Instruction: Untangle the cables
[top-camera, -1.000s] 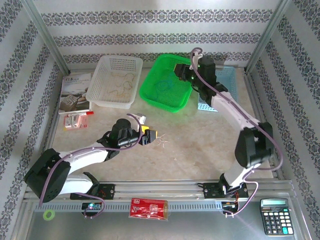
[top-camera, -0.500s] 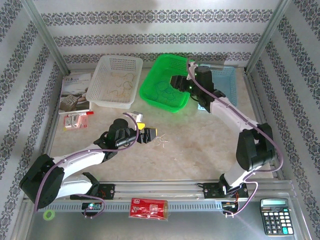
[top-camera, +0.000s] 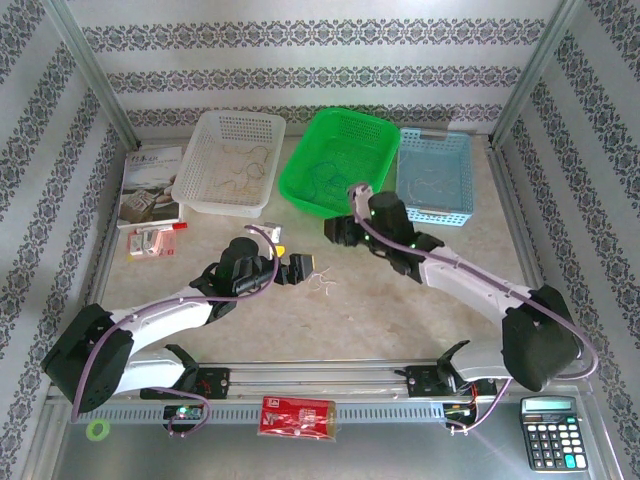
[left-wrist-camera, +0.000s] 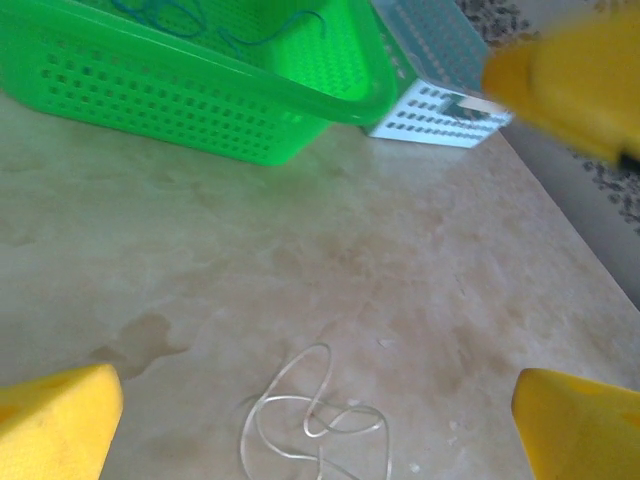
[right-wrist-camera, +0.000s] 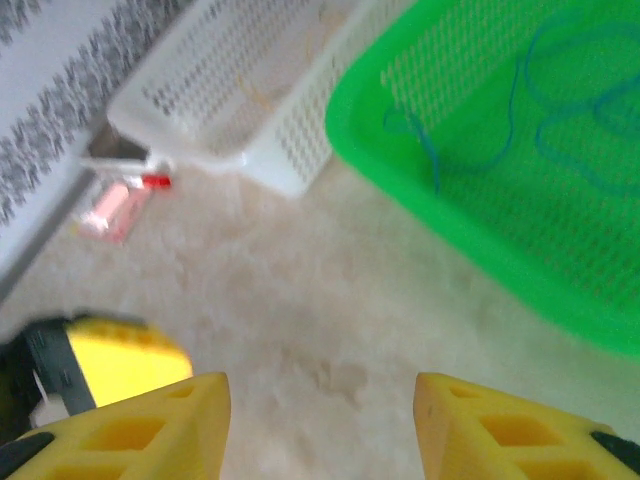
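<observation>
- Plainly a pick-up step: one whitish cable (top-camera: 322, 285) lies loose on the table (top-camera: 400, 300), a small loop crossing over itself, just beside the tip of the left gripper (top-camera: 300, 268).
- Left fingers (left-wrist-camera: 55, 420) are spread wide with nothing between them. In the wrist view the loop lies flat on the table, between them and a little ahead.
- Right gripper (top-camera: 335, 230) hangs near the front wall of the green basket (top-camera: 318, 205), its fingers (right-wrist-camera: 130, 430) apart and empty.
- Other strands sit in baskets: a blue cable (right-wrist-camera: 540, 120) in the green one, yellowish strands (top-camera: 245, 170) in the white basket (top-camera: 215, 205), and faint strands in the blue basket (top-camera: 432, 215) (colour too fine to tell).
- Judgement: the next move calls for the right gripper to drop to the surface and close on a single strand. Because the cable is thin and lies flat, the fingertips must nearly touch the table. The left gripper looks placed to take the other side and draw the crossing open.
</observation>
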